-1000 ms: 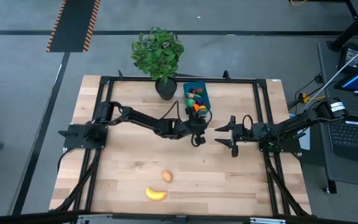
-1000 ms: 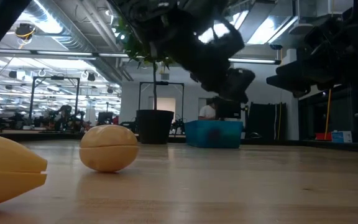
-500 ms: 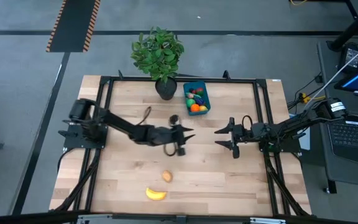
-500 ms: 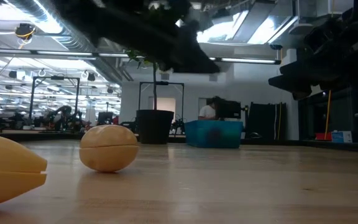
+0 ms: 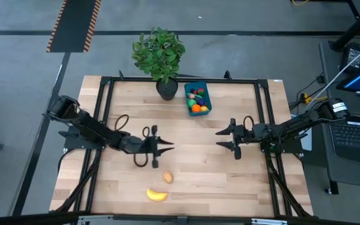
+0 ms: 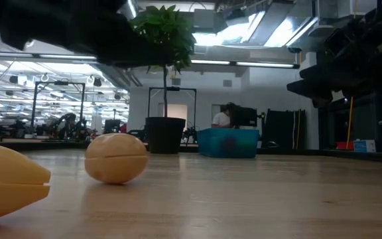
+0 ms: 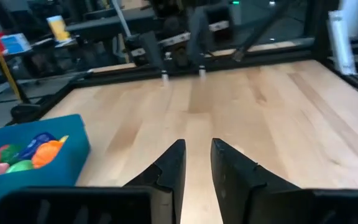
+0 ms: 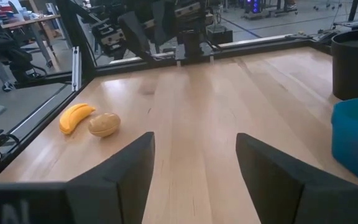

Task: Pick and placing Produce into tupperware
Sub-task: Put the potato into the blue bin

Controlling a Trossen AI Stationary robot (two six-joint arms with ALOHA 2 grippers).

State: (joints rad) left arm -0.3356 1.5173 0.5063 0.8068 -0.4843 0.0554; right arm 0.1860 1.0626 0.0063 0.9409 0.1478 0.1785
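Note:
The blue tupperware (image 5: 197,99) stands on the table at the far middle with several pieces of produce inside (image 7: 23,157). A tan potato (image 5: 167,177) and a yellow banana (image 5: 157,195) lie on the wood near the front edge, side by side (image 8: 104,124) (image 8: 76,116). My left gripper (image 5: 167,147) hovers left of centre and points toward the table's right. Its fingers stand a narrow gap apart (image 7: 197,149) with nothing between them. My right gripper (image 5: 219,139) waits right of centre, half open (image 8: 194,162) and empty.
A leafy plant in a dark pot (image 5: 166,89) stands just left of the tupperware at the far edge. A black frame (image 5: 105,81) runs round the table. Bare wood lies between the two grippers and along the right front.
My left gripper has drawn back from just above the tupperware toward the table's left and near side, its arm folding back. It carries nothing. The potato, banana and tupperware have not moved.

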